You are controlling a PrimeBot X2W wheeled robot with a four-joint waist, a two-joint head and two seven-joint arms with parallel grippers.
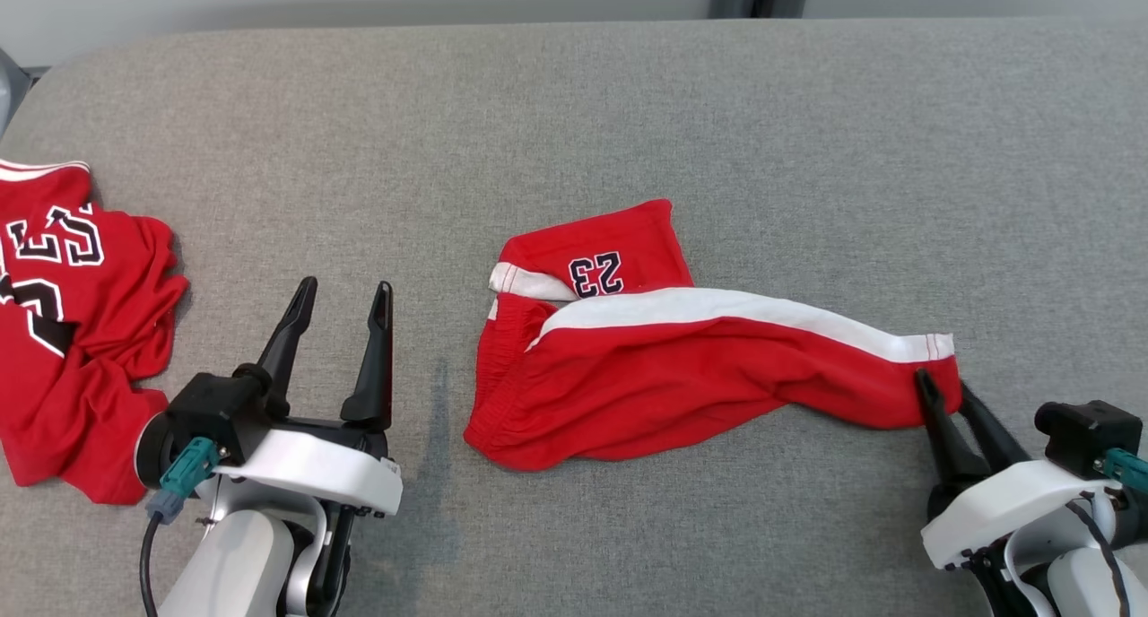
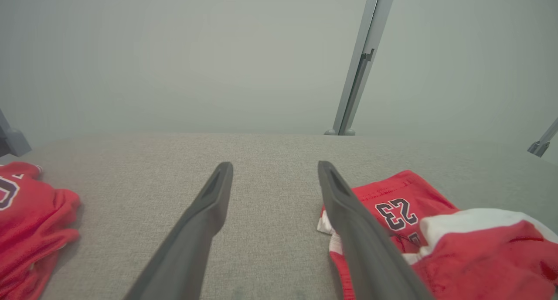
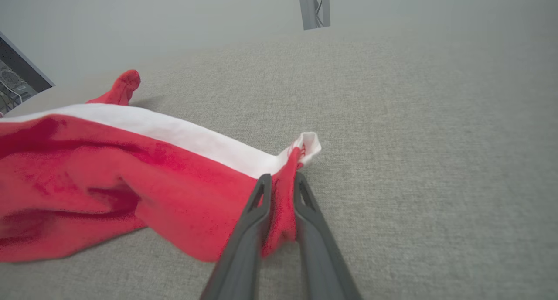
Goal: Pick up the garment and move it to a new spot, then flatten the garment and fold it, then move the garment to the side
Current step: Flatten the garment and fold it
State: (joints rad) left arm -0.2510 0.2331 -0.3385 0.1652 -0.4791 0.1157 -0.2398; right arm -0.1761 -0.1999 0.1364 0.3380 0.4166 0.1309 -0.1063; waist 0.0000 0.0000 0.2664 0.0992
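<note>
Nearest in the head view, at 7 o'clock, the left gripper (image 1: 348, 285) hovers with its jaws spread wide and nothing between them. At 4 o'clock the right gripper (image 1: 942, 382) has its fingers drawn close on the right-hand end of the red shorts (image 1: 646, 375). The shorts lie stretched from the centre toward 3 o'clock on the grey padded surface (image 1: 628, 106), white stripe up, the number 23 at their 11 o'clock corner. A crumpled red jersey (image 1: 72, 330) lies well apart at 9 o'clock.

From the left wrist, the left gripper (image 2: 275, 165) points toward 12 o'clock over bare grey fabric, the shorts (image 2: 479, 256) at 4 o'clock, the jersey (image 2: 30, 230) at 8 o'clock, a grey post (image 2: 362, 64) at 1 o'clock.

From the right wrist, the right gripper (image 3: 281, 178) pinches a fold of red cloth just below the white hem corner, and the shorts (image 3: 109, 182) trail off toward 9 o'clock.
</note>
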